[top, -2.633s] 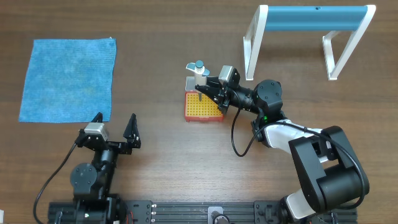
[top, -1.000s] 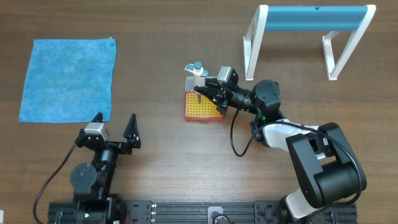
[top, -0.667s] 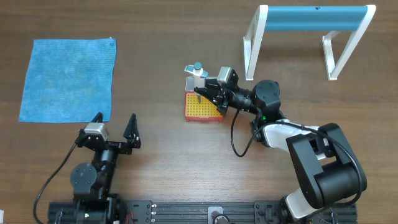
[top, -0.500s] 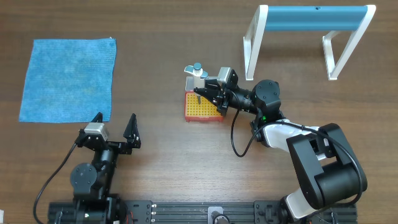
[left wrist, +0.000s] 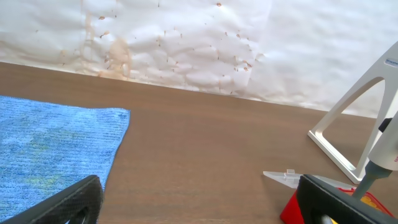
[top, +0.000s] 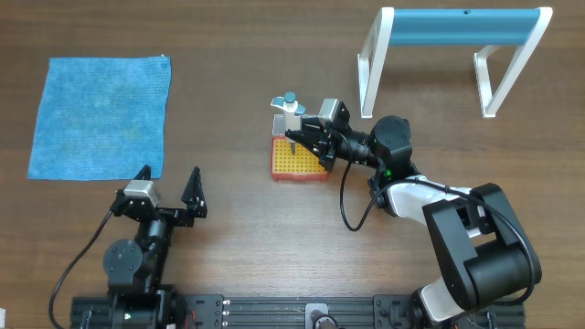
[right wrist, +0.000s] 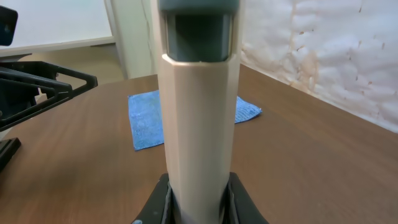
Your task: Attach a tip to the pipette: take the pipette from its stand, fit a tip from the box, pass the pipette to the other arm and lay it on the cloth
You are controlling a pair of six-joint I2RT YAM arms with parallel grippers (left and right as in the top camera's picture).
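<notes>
White pipette (top: 292, 111) clamped in right hand (top: 298, 135), lower end over red tip box (top: 298, 164).

Offered open passage over bare tabletop (top: 238, 100) between the blue cloth (top: 101, 105) and the red tip box (top: 297, 163). Blocked at centre by that box, with the pipette (top: 292, 111) upright over it in the right gripper (top: 300, 135). Hemmed in at far right by the white-legged stand (top: 462, 27), well apart from the box.
</notes>
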